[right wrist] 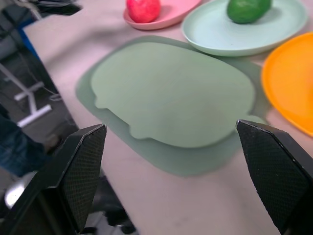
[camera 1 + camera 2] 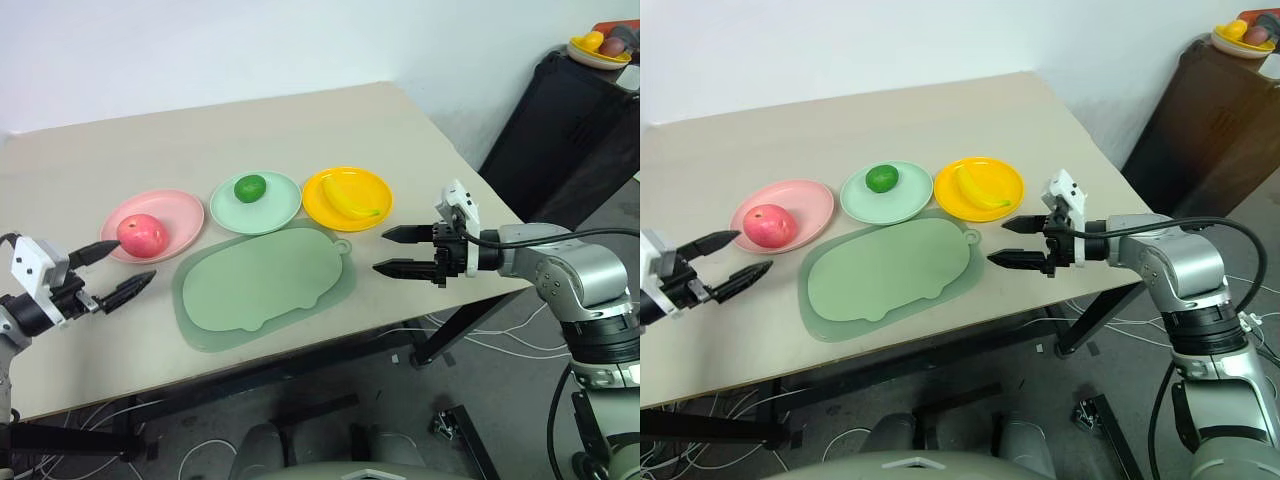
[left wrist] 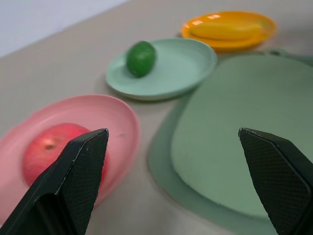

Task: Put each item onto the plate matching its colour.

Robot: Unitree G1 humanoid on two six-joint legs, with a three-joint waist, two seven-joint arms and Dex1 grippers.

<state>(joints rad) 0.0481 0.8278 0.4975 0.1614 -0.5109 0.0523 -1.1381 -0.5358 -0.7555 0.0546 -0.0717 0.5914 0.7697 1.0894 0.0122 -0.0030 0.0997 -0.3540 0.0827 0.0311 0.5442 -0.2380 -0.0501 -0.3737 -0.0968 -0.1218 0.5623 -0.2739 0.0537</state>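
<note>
Three plates stand in a row on the table. The pink plate [image 2: 155,224] holds the pink-red apple [image 2: 142,234]. On the mint green plate [image 2: 256,203] lies the dark green oval fruit [image 2: 250,187]. The yellow banana [image 2: 350,198] rests on the orange-yellow plate [image 2: 347,197]. My left gripper [image 2: 115,268] hangs open at the table's left, just short of the pink plate, with nothing between its fingers. To the right of the orange-yellow plate my right gripper [image 2: 395,251] stands open and empty, pointing left over the table.
A large pale green mat [image 2: 265,284] lies in front of the plates, between the two grippers. A dark cabinet [image 2: 560,130] stands at the right with a bowl of fruit [image 2: 603,47] on top. The table's front edge runs close below the mat.
</note>
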